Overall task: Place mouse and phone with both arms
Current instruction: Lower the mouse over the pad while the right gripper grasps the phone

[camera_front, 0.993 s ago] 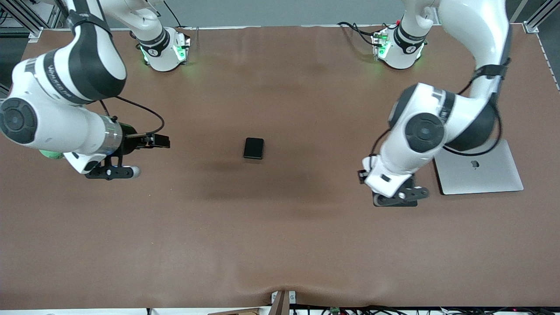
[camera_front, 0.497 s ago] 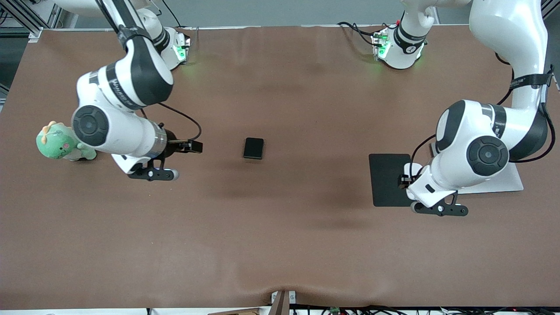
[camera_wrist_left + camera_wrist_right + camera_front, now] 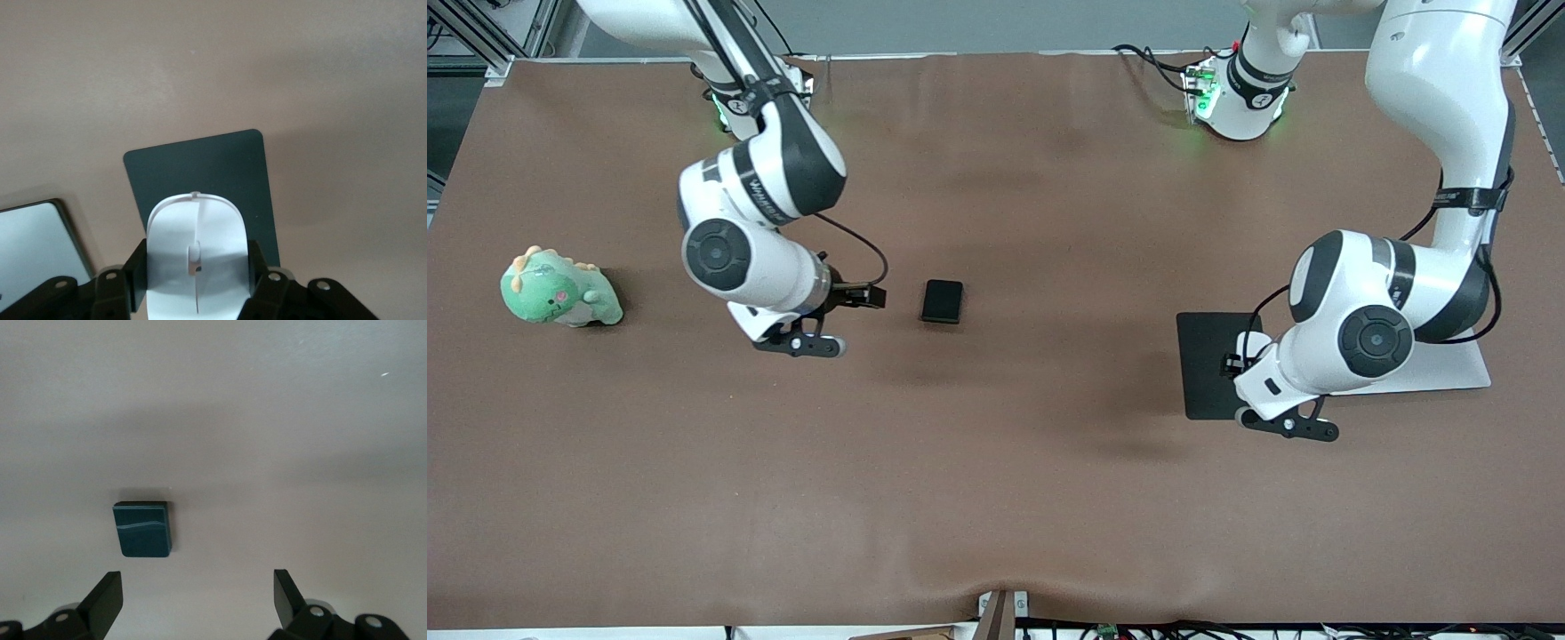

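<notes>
My left gripper [image 3: 197, 270] is shut on the white mouse [image 3: 197, 223], which has a thin grey line down its middle. It holds the mouse above the black mouse pad [image 3: 200, 170]. In the front view the left gripper [image 3: 1288, 426] hangs over the pad's [image 3: 1208, 364] edge nearest the silver laptop. The small black phone [image 3: 943, 300] lies flat mid-table. My right gripper [image 3: 800, 343] is up in the air beside the phone, toward the right arm's end. In the right wrist view the right gripper [image 3: 197, 587] is open and empty, with the phone [image 3: 143, 530] just ahead of one finger.
A closed silver laptop [image 3: 1449, 366] lies beside the mouse pad at the left arm's end; its corner shows in the left wrist view [image 3: 33, 243]. A green plush toy [image 3: 559, 292] sits at the right arm's end. The brown table cover [image 3: 996, 462] is bare elsewhere.
The right arm has swung from its end of the table toward the phone, uncovering the plush toy. The left arm shifted toward the laptop, then back a little, uncovering the mouse pad.
</notes>
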Available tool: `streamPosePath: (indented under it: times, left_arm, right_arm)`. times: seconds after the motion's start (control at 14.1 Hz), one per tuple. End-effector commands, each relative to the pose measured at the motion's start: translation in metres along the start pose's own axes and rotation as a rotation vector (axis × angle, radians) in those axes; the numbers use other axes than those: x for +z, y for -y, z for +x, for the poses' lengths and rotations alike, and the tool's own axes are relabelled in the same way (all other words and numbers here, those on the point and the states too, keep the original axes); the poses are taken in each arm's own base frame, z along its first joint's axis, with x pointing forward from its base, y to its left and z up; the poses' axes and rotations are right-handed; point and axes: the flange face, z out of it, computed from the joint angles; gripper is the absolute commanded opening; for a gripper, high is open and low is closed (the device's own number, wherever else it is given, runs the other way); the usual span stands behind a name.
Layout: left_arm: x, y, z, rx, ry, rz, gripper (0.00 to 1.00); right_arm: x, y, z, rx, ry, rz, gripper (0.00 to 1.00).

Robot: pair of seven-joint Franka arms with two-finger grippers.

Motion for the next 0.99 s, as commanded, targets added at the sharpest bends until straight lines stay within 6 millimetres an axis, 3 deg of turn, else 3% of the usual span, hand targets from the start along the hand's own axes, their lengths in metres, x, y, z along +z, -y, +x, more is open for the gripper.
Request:
streamPosePath:
  times: [0.0, 0.21, 0.57, 0.92]
  left_arm:
    - [0.015, -0.001, -0.008, 0.026, -0.028, 0.012, 0.0]
    - [0.036, 0.002, -0.01, 0.024, -0.057, 0.005, 0.0]
    - [0.053, 0.022, -0.015, 0.062, -0.064, -0.001, 0.0]
    - [0.072, 0.017, -0.013, 0.068, -0.069, -0.01, 0.0]
  right_arm:
    - [0.03, 0.013, -0.018, 0.009, -0.021, 0.007, 1.0]
    - [0.057, 0.024, -0.029, 0.02, -0.051, 0.011, 1.0]
    - [0.115, 0.046, -0.041, 0.041, -0.104, 0.016, 1.0]
    - [0.167, 0.078, -0.05, -0.022, -0.189, 0.041, 1.0]
